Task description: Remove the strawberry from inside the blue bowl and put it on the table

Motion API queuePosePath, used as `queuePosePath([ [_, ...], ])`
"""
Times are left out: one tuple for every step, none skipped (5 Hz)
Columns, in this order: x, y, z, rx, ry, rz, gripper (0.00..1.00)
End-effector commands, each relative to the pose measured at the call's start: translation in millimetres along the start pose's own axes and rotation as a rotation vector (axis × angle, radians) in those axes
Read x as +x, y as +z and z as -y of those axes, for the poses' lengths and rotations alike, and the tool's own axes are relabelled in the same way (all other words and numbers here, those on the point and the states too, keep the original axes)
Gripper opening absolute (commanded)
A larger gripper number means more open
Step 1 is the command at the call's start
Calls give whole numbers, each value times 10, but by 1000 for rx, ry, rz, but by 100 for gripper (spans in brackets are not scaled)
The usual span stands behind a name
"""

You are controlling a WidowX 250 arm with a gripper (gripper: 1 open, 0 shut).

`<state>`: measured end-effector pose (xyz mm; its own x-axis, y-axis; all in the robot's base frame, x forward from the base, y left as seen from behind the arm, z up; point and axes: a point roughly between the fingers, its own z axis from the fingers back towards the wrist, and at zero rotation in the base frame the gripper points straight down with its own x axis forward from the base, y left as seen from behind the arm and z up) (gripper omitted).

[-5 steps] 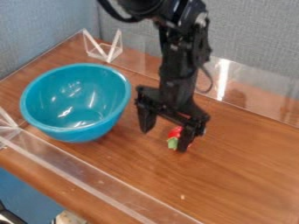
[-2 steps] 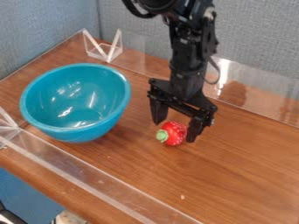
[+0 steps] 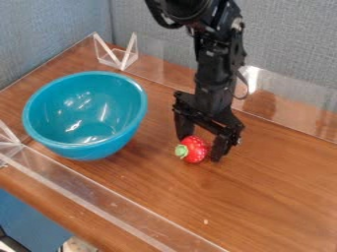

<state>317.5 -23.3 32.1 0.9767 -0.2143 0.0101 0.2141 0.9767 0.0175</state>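
Single overhead-angled view. The strawberry (image 3: pixel 194 149) lies on the table (image 3: pixel 283 187), red body with its green top turned toward the lower left, out of the blue bowl (image 3: pixel 85 115) and well to the right of it. The bowl sits upright on the left part of the tabletop, its glossy interior showing only highlights.

The black gripper (image 3: pixel 206 137) points straight down over the table, jaws spread wide and holding nothing. One finger stands just left of and behind the strawberry, the other just to its right; the fruit sits at the front of the gap between them. Whether either fingertip touches the fruit cannot be told from this angle.

The arm (image 3: pixel 211 49) rises from the gripper toward the top of the frame, against a grey-blue wall. A clear acrylic rim (image 3: pixel 79 177) runs along the near edge of the table, with further clear pieces at the far left corner.
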Motion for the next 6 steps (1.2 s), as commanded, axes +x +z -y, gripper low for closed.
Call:
queuePosePath([
  [111,68,-196,6,21,68,100],
  [111,20,-329,3,33,73,0],
  [140,133,-341,-2,68,87,0],
  [196,260,-342,-10,97,103,0],
  [243,399,-314,-16,105,123,0],
  [280,478,-298,-22,117,139,0],
])
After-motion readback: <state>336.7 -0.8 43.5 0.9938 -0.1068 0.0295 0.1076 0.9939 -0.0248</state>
